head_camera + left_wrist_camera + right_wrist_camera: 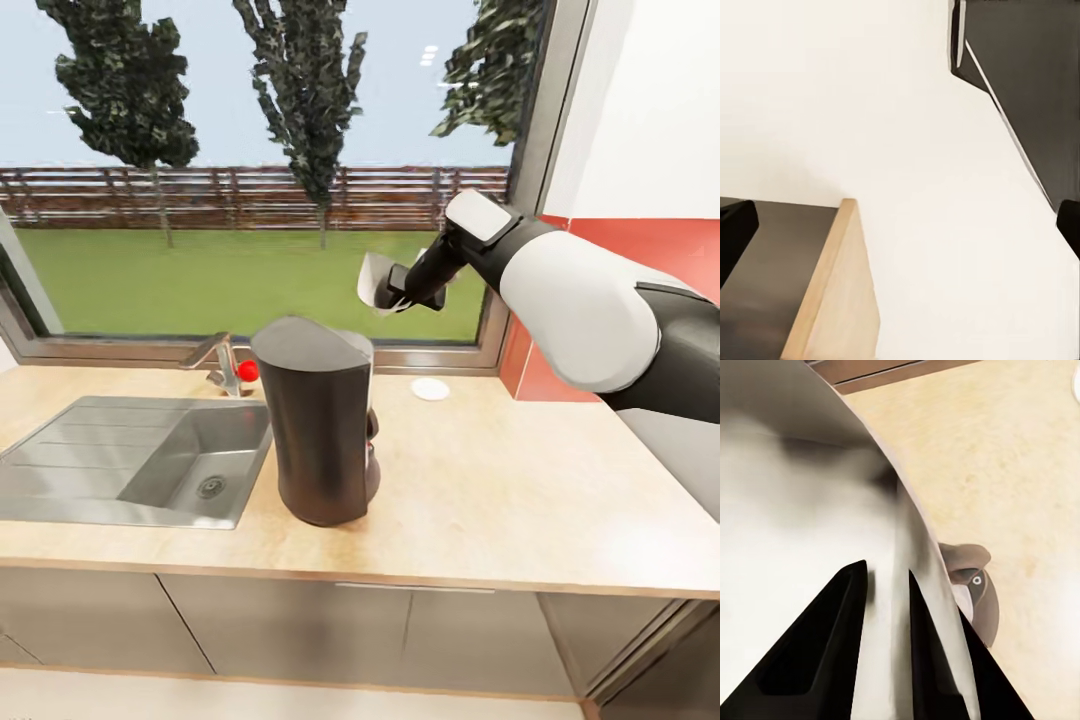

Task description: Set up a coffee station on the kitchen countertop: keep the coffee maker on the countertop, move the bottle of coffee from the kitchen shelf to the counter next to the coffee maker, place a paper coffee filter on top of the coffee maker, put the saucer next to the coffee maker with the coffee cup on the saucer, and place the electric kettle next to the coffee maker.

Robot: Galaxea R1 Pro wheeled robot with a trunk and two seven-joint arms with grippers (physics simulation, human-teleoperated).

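The dark grey coffee maker [320,430] stands on the kitchen countertop [520,480] just right of the sink. Above and a little behind its top, my right gripper [392,292] is shut on the white paper coffee filter [373,279]. In the right wrist view the filter's thin wall [802,510] is pinched between the two black fingers [832,652], with part of the coffee maker [975,589] below. The saucer [430,389] lies flat near the window sill, behind and right of the machine. My left gripper [900,229] is open with nothing between its fingers.
A steel sink [150,455] with a faucet [215,360] and a red knob [248,371] takes up the counter's left part. A window runs along the back; a red wall panel [640,250] is at the right. A wooden edge [832,300] appears in the left wrist view.
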